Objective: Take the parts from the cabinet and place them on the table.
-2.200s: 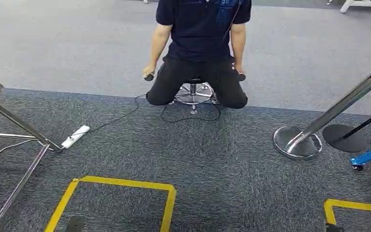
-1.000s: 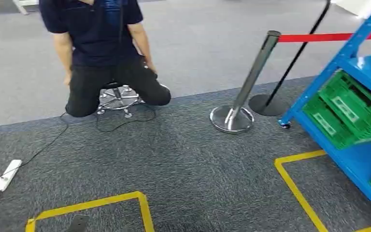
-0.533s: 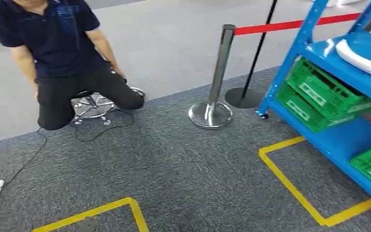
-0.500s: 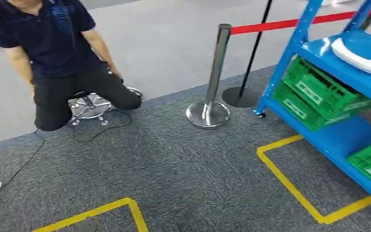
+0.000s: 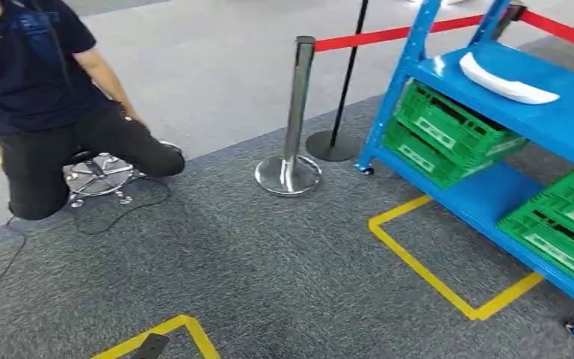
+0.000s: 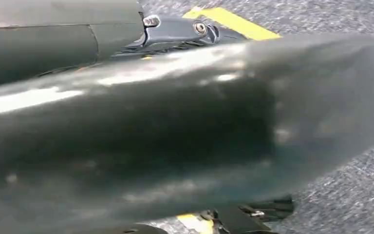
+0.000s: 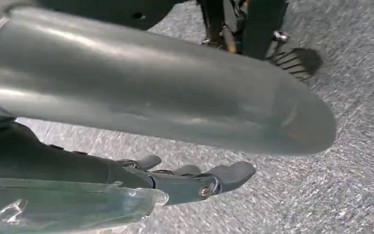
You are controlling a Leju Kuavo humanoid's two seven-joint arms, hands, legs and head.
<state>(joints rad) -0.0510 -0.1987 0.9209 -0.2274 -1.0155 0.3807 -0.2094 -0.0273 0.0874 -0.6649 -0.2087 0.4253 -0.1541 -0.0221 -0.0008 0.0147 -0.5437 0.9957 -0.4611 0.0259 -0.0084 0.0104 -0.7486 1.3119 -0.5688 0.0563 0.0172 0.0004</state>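
- The blue cabinet point(image 5: 519, 101) stands ahead on my right, on wheels, its shelves open toward me.
- On its upper shelf lies a long white part point(image 5: 504, 79), lying flat and alone on the blue board.
- Under that shelf sit green crates point(image 5: 448, 134), stacked one on another; another green crate point(image 5: 564, 224) rests on the bottom shelf nearer to me.
- My right hand point(image 7: 195, 180) hangs over the carpet with its fingers stretched out and a little apart, holding nothing.
- My left hand point(image 6: 175, 29) I see just a small dark piece of, behind a broad grey cover; I cannot tell how its fingers lie or whether it holds anything.
- Between me and the far end of the cabinet stands a chrome barrier post point(image 5: 291, 120) on a round base, with a red belt point(image 5: 377, 34) running from its top toward the cabinet; a black post point(image 5: 340, 97) on a dark disc stands just behind it.
- On my left a person point(image 5: 37, 105) in dark clothes sits on a low stool point(image 5: 97, 173), with a black cable point(image 5: 82, 224) trailing over the floor beside it.
- The floor is dark grey carpet point(image 5: 269, 269) marked with yellow tape point(image 5: 426, 269) in squared outlines, one just in front of the cabinet; farther off the floor is a paler grey.
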